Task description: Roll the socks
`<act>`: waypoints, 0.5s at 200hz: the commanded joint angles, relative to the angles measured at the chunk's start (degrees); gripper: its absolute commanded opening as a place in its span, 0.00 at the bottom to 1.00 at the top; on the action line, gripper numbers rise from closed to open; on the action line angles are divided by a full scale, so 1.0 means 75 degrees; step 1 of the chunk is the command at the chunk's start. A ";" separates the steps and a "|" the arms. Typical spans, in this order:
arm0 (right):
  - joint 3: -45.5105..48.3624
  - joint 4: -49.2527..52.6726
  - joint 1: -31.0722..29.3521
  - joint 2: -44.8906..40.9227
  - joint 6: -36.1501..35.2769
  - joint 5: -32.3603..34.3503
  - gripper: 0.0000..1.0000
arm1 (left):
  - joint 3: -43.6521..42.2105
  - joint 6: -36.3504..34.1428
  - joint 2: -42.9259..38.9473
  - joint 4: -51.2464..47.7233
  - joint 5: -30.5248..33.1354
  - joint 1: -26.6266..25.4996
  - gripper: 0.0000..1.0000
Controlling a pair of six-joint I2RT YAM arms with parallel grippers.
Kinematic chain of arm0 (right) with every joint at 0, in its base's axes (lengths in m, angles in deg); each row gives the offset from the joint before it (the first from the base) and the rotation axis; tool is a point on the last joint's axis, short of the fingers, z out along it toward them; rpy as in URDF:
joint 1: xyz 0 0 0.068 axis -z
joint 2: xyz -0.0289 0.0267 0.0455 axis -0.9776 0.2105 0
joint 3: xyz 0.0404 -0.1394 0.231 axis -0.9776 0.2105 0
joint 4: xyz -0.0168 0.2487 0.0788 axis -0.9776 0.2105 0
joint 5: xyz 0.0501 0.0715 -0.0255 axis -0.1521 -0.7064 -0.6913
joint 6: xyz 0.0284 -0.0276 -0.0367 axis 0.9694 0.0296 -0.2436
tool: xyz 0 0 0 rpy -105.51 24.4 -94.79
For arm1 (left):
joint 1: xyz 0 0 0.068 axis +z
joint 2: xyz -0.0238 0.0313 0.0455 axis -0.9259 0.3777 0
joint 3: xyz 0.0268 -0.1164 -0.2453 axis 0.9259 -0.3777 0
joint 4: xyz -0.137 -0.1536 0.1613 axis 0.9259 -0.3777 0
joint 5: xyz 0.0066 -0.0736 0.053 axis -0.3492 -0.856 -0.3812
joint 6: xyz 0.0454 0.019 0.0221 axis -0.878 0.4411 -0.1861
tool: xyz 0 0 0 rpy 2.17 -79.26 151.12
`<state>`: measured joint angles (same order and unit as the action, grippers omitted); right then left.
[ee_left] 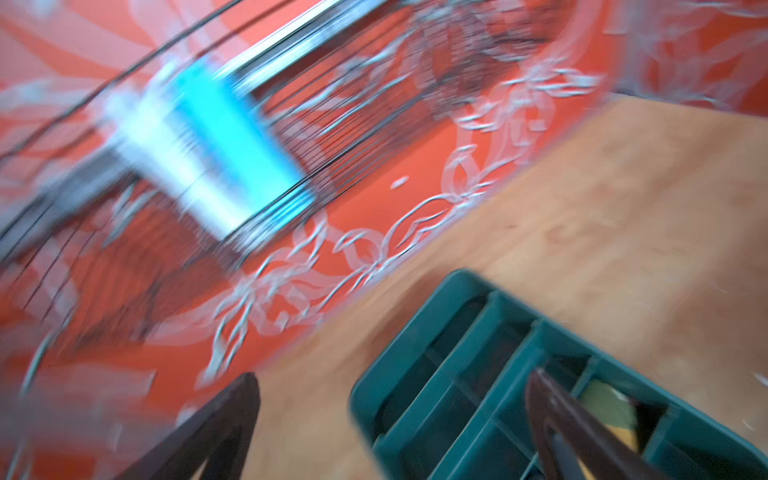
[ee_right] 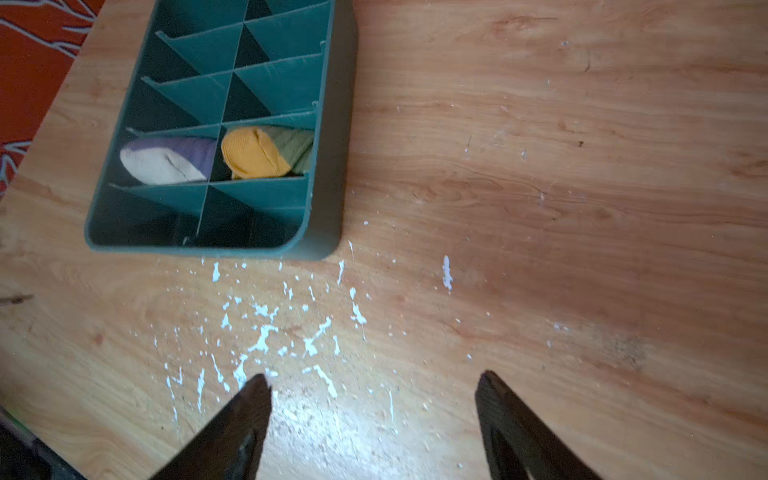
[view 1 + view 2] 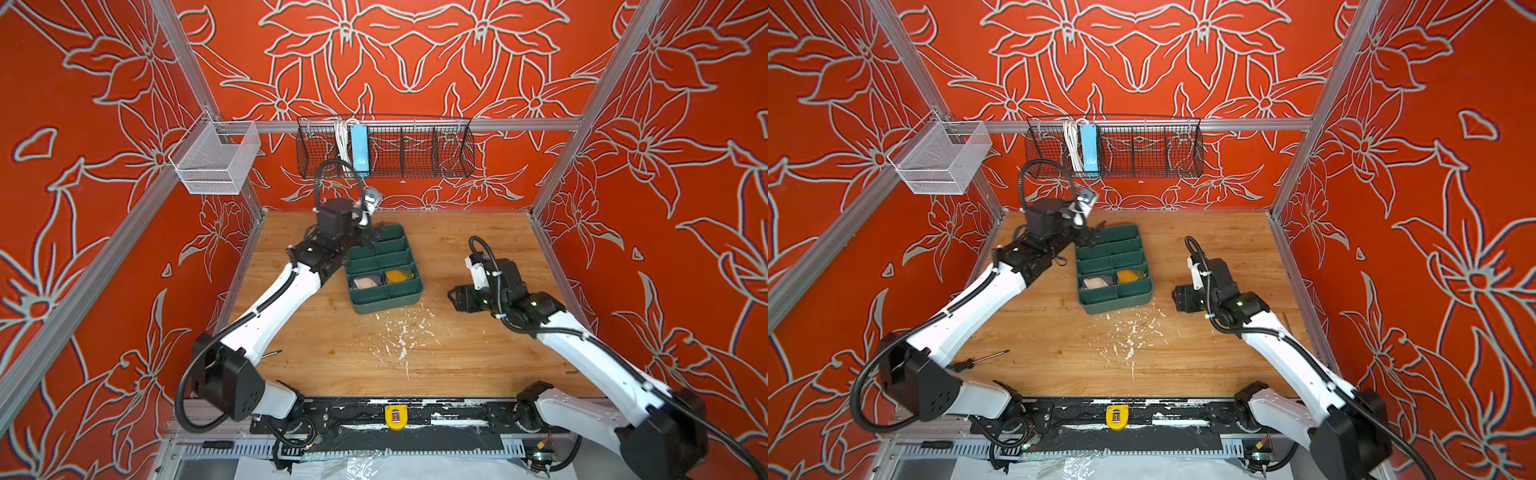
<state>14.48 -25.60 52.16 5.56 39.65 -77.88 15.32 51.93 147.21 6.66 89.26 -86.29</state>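
Note:
Both socks lie rolled in neighbouring compartments of a green divider tray (image 3: 386,308) (image 3: 1117,306) (image 2: 330,166). The purple sock (image 3: 365,283) (image 3: 1095,283) (image 2: 166,160) shows its cream toe. Beside it, the olive sock (image 3: 397,275) (image 3: 1128,275) (image 2: 266,153) shows its mustard toe. My left gripper (image 3: 370,233) (image 3: 1096,232) (image 1: 392,376) hovers open by the tray's far left corner, holding nothing; its wrist view is motion-blurred. To the right of the tray, my right gripper (image 3: 454,297) (image 3: 1177,297) (image 2: 374,376) is open and empty above the bare table.
A black wire basket (image 3: 415,153) on the back wall holds a blue box (image 3: 359,147) and white cables. A white mesh basket (image 3: 216,160) hangs at the left rail. A screwdriver (image 3: 984,359) lies near the left arm. White paint flecks (image 2: 266,332) mark the wooden table.

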 commanded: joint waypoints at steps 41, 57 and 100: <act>-0.2528 -0.0903 -0.0039 0.3510 0.1463 -0.1140 0.61 | -0.3454 0.5130 -0.2456 -0.0879 0.1352 0.2024 1.00; -0.3278 -0.0689 -0.0075 0.4311 0.1494 -0.1070 0.53 | -0.4050 0.5033 -0.3050 -0.0839 0.1382 0.2077 1.00; -0.4898 0.0086 -0.0332 0.6015 0.1129 -0.0255 0.28 | -0.4758 0.4729 -0.3927 -0.1067 0.1222 0.2126 1.00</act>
<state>-17.56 -29.12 51.02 46.26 48.26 -83.62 -19.10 86.03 119.74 -0.86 98.29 -70.79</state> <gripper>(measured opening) 0.302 0.998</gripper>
